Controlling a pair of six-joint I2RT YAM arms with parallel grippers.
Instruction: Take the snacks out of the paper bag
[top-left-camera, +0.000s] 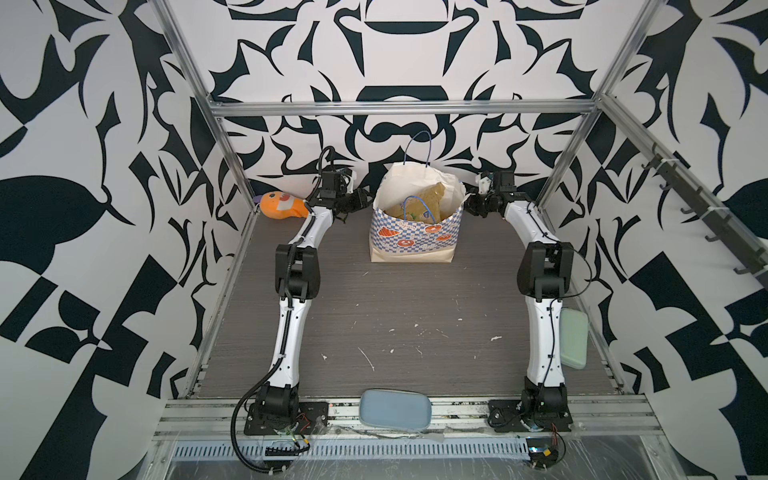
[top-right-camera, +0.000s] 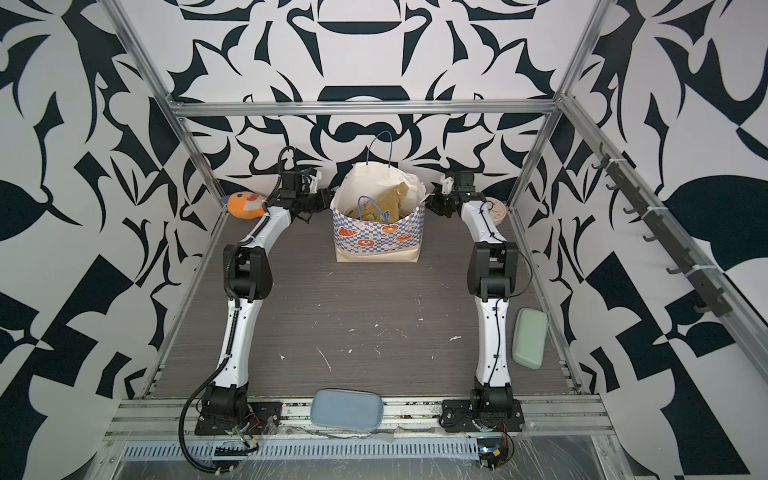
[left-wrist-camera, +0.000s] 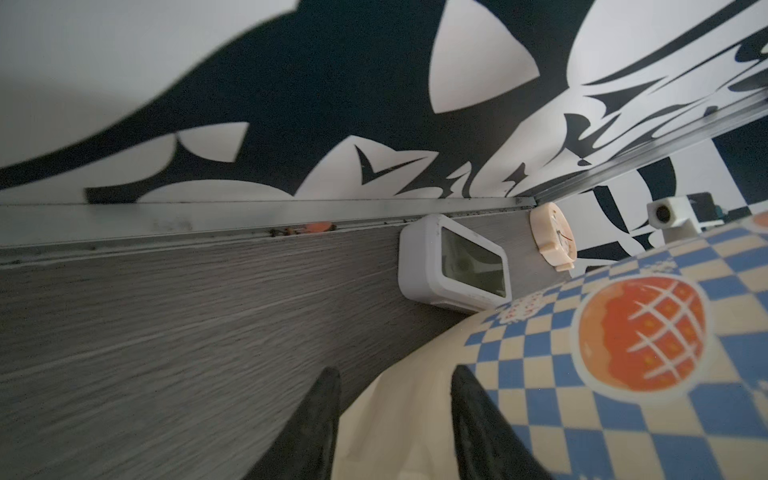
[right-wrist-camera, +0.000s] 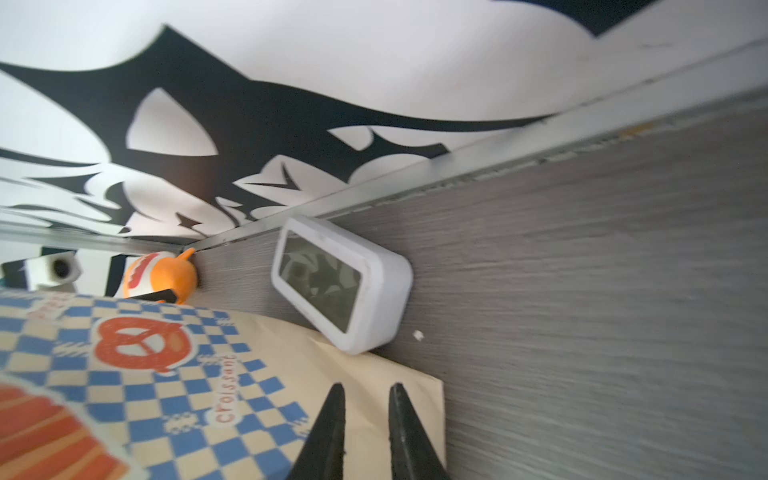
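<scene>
Far edge of the table (top-left-camera: 395, 311), middle: paper bag (top-left-camera: 415, 232) upright, snacks (top-left-camera: 432, 195) inside.
The left gripper (left-wrist-camera: 394, 370), jaws partly apart, and right gripper (right-wrist-camera: 368, 386), nearly together, flank its sides; whether either pinches paper I cannot tell. An uneven pull could tear or topple it.

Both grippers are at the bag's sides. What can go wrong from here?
1. The left gripper and right gripper flank the paper bag; a squeeze may crumple or tip it.
2. The white clock sits close behind the bag; a shove could knock it.
3. A blue handle droops over the snacks and may snag.
</scene>
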